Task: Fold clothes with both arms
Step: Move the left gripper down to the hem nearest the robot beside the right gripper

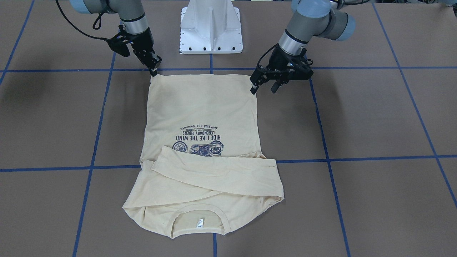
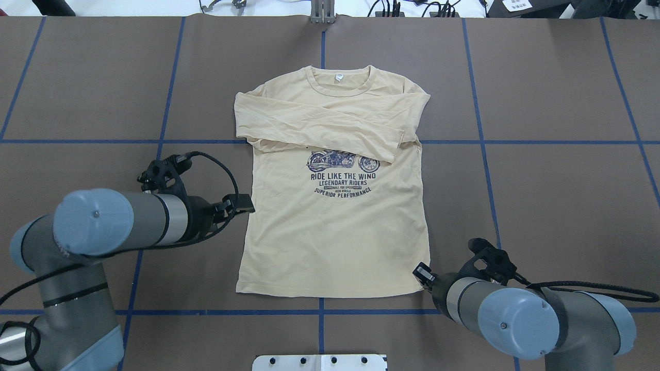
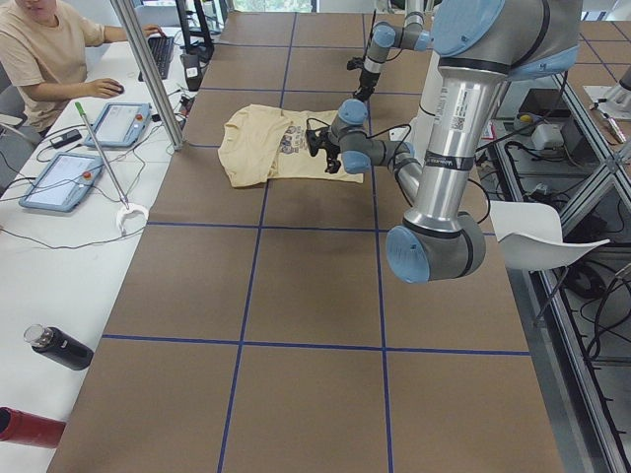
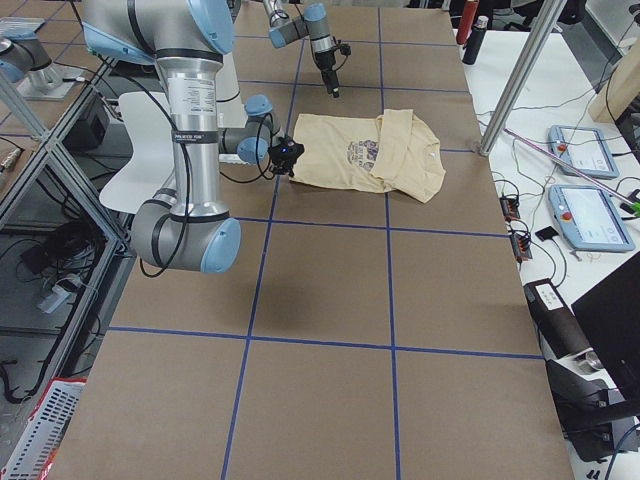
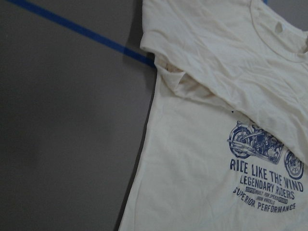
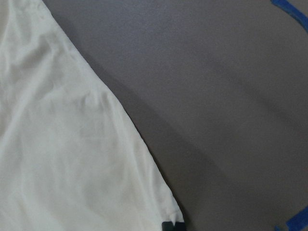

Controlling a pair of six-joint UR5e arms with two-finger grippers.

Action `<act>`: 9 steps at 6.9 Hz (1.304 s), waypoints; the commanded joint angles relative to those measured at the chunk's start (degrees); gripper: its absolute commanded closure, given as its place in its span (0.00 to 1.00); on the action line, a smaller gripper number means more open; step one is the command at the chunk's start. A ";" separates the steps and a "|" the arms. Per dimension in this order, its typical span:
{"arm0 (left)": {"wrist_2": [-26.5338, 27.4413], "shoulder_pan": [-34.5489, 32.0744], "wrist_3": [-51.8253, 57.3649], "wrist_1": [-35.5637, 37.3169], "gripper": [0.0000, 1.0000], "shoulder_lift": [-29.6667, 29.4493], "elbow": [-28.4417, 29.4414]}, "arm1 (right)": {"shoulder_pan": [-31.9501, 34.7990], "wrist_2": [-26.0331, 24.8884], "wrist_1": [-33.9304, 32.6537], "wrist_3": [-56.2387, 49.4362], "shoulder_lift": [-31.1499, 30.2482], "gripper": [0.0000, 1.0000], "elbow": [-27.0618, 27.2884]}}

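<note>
The right claw (image 1: 154, 72) is clenched, its tips touching the near hem corner of the T-shirt (image 2: 335, 242); the right wrist view shows that corner ending at a black fingertip (image 6: 171, 226), but not whether cloth is pinched. The left claw (image 1: 264, 89) hangs released just beside the shirt's other side edge; the front-facing view shows its fingers spread, the overhead does not. The shirt lies flat on the tabletop (image 2: 541, 206), long axis running away from the robot. Beyond the print (image 2: 343, 178), the sleeves (image 2: 319, 126) cross the chest, and the neckline (image 2: 337, 88) points farthest.
</note>
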 commanded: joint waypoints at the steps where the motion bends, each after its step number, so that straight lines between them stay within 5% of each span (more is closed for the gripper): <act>1: 4.98 6.43 -5.94 0.14 0.01 5.01 -2.92 | -0.05 -0.05 0.00 0.22 0.09 1.00 0.54; 9: 6.22 11.64 -11.50 10.07 0.31 -0.68 0.92 | -0.14 -0.05 0.00 0.22 0.44 1.00 1.07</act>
